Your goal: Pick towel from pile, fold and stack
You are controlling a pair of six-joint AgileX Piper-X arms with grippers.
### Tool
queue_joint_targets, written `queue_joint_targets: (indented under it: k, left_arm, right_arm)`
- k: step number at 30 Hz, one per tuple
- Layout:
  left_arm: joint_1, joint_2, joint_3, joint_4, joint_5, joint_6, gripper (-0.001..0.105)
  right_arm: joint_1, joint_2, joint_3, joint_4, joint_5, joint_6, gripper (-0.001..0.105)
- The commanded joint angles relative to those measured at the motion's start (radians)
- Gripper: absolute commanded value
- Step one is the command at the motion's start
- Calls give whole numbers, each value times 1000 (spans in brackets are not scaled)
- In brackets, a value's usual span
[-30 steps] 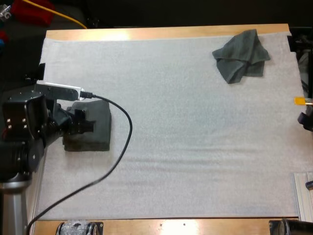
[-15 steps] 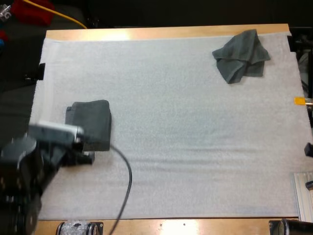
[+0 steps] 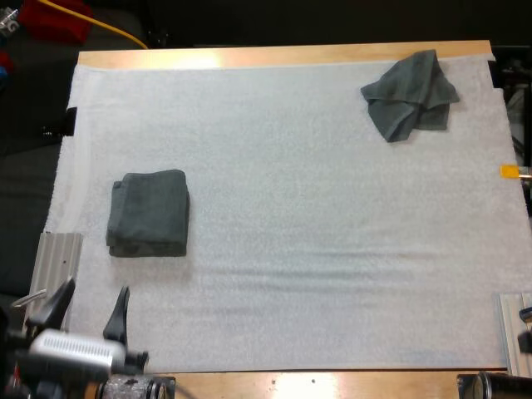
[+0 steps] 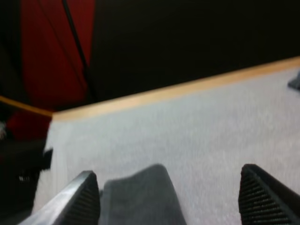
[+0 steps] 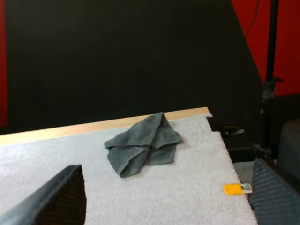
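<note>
A folded dark grey-green towel lies flat on the left side of the white mat. My left gripper stands open near the table's front left corner, well short of that towel, its fingertips pointing toward it. From the left wrist the folded towel sits between and beyond the two spread fingers. A crumpled towel rests at the far right of the mat. My right gripper is open, its fingers wide apart, with the crumpled towel some way ahead of them.
Metal rails lie at the mat's left edge and front right corner. The wooden table edge runs along the far side, with dark space beyond. Broad bare mat lies between the two towels.
My left arm has pulled back from the folded towel toward the front left corner, leaving the towel lying on the mat. The crumpled towel has stayed put.
</note>
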Motion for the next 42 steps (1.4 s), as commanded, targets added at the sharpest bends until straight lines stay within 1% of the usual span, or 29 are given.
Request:
queue_joint_targets:
  k: [1, 5, 8, 13, 16, 18, 21, 28, 31, 34, 37, 42]
  left_arm:
    - [-3, -28, 0, -3, 4, 0, 61]
    - [-3, -110, 0, 25, 4, 0, 61]
    - [-3, -167, 3, 81, 4, 1, 61]
    - [-3, -258, 10, 157, 4, 23, 61]
    - [-1, -272, 11, 197, 4, 41, 61]
    - [0, -270, 28, 198, 2, 44, 61]
    - [0, -270, 77, 145, 4, 44, 61]
    - [0, -270, 245, -57, 4, 44, 61]
    - [0, -268, 311, -108, 4, 44, 61]
    - [0, -268, 367, -131, 4, 44, 61]
    - [0, -268, 408, -131, 4, 44, 61]
    - [0, -268, 454, -133, 4, 43, 61]
  right_arm:
    - [-5, -23, 5, 18, -9, 4, 71]
    - [-1, -106, 26, 52, -9, 27, 71]
    - [3, -147, 36, 95, -9, 31, 71]
    - [3, -160, 51, 134, -9, 34, 71]
    - [3, -160, 71, 126, -9, 46, 71]
    - [3, -160, 82, 121, -9, 46, 71]
    - [3, -160, 109, 80, -9, 46, 71]
    - [3, -158, 208, -44, -6, 46, 71]
    - [3, -158, 260, -71, -5, 46, 71]
    - [3, -158, 313, -73, -5, 46, 71]
    - [3, -158, 359, -73, -5, 46, 71]
    - [3, -158, 420, -63, -5, 46, 71]
